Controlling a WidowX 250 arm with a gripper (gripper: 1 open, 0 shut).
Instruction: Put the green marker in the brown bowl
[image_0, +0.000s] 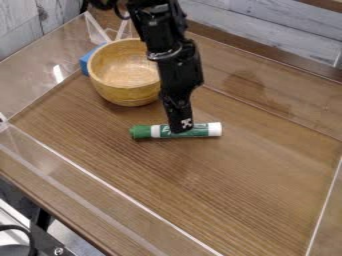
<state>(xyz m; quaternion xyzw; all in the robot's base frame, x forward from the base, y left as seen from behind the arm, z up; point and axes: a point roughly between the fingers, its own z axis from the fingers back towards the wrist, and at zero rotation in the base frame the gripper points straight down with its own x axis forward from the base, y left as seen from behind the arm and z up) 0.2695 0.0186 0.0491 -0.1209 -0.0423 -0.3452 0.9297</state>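
1. The green marker (201, 128) lies flat on the counter (227, 190), near the brown bowl (127, 75) but apart from it.
2. The tool (178, 126) points down onto the marker's middle, closed tight, apparently gripping it.

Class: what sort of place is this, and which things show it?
Probably a robotics lab test bench: a black robot arm works over a wooden table fenced by clear plastic walls, with a green marker and brown bowl set out.
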